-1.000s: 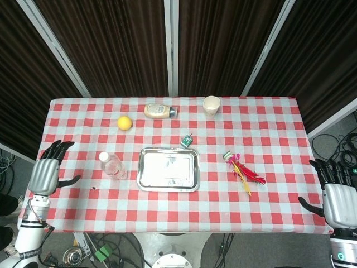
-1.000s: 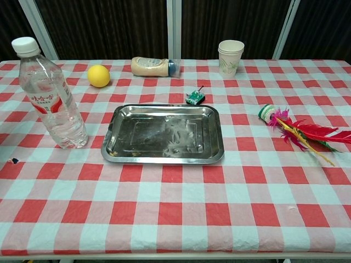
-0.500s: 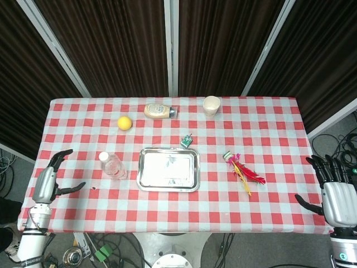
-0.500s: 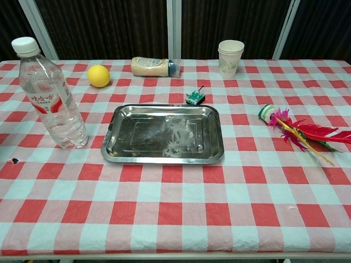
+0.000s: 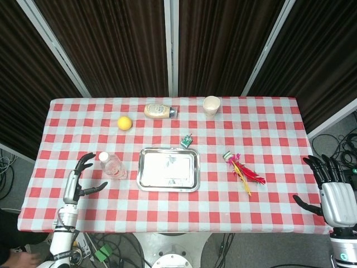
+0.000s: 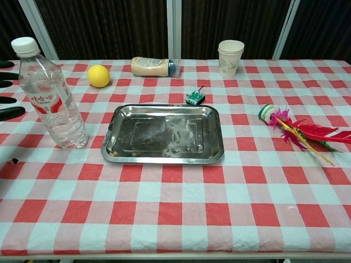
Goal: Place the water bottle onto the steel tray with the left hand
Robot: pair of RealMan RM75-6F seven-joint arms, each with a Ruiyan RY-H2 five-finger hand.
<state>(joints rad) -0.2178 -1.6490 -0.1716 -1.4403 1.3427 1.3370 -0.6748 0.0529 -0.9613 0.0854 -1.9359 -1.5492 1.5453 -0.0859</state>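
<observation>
A clear water bottle (image 5: 112, 166) (image 6: 52, 97) with a white cap stands upright on the checked cloth, just left of the steel tray (image 5: 150, 181) (image 6: 118, 153). The tray holds nothing. My left hand (image 5: 78, 180) is open, fingers spread, a short way left of the bottle and not touching it; in the chest view only its dark fingertips (image 6: 7, 113) show at the left edge. My right hand (image 5: 332, 192) is open off the table's right edge, far from the tray.
A lemon (image 5: 124, 123) and a lying mayonnaise bottle (image 5: 159, 110) sit at the back left, a paper cup (image 5: 211, 104) at the back. A small green item (image 5: 186, 141) lies behind the tray. A feathered shuttlecock (image 5: 242, 171) lies right of the tray.
My left hand has moved right, from over the table's left edge to close beside the bottle, turning its palm toward it. The bottle, tray and right hand have stayed put.
</observation>
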